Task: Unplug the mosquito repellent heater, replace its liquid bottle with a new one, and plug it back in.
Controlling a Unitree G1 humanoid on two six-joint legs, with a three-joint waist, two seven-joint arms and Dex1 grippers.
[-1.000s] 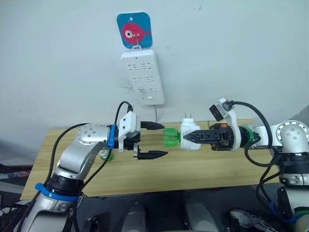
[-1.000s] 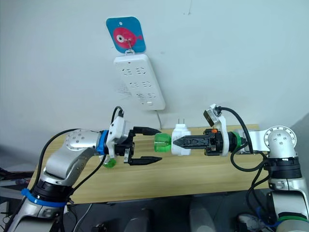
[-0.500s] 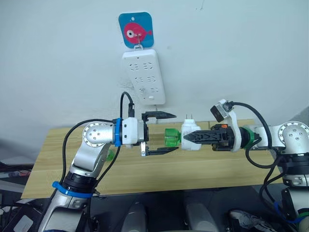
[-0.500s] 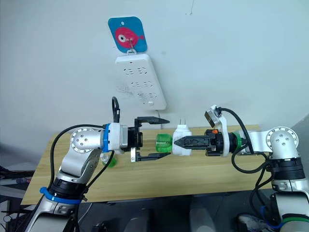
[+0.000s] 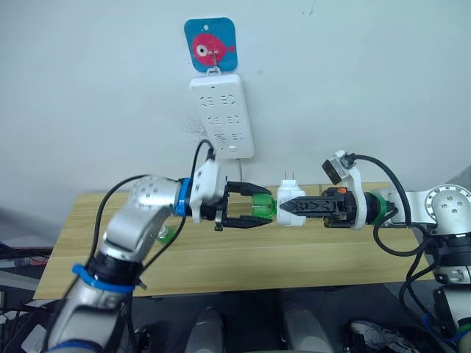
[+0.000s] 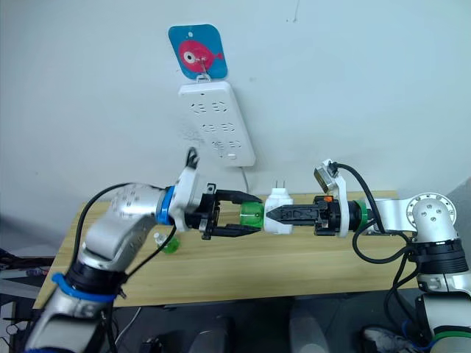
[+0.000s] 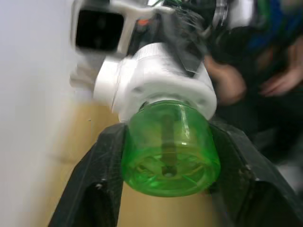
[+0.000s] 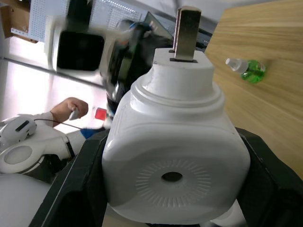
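Observation:
The white mosquito repellent heater (image 5: 290,208) hangs above the table, prongs pointing up, with my right gripper (image 5: 285,209) shut on its sides. In the right wrist view its round vent face (image 8: 173,177) points at the camera between the black fingers (image 8: 78,194). A green liquid bottle (image 5: 261,207) sticks out of the heater toward my left. My left gripper (image 5: 265,207) is shut on that bottle, one finger above and one below. In the left wrist view both fingers (image 7: 102,175) press the bottle (image 7: 168,151). A second green bottle (image 6: 168,244) lies on the table behind my left arm.
The white power strip (image 5: 221,114) hangs on the wall under a blue fish hook (image 5: 210,44), above and behind the grippers. The wooden table (image 5: 294,257) runs below both arms. A person's hand (image 8: 71,109) shows in the right wrist view's background.
My left gripper has moved right onto the green bottle and its fingers have closed around it. The right gripper and heater have stayed in place.

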